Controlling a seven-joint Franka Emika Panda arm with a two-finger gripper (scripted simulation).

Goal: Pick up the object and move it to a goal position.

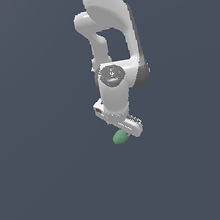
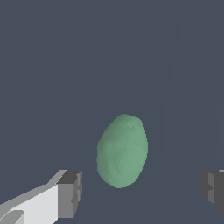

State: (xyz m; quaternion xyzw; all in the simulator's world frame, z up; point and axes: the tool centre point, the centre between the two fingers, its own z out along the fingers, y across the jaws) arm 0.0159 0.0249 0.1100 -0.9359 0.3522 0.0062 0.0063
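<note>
The object [image 1: 120,137] is a small matte green egg-shaped blob lying on the dark grey floor, partly covered by the white hand in the exterior view. In the wrist view the object [image 2: 122,151] fills the middle, with one grey fingertip [image 2: 70,194] on one side and another [image 2: 213,190] on the other, both apart from it. My gripper [image 2: 141,192] is open and sits just above the blob, its jaws wide on either side with clear gaps. In the exterior view the gripper [image 1: 124,129] hangs from the white arm straight over the blob.
Only the flat dark grey floor [image 1: 53,182] surrounds the arm. The white arm links [image 1: 110,36] rise toward the top of the exterior view.
</note>
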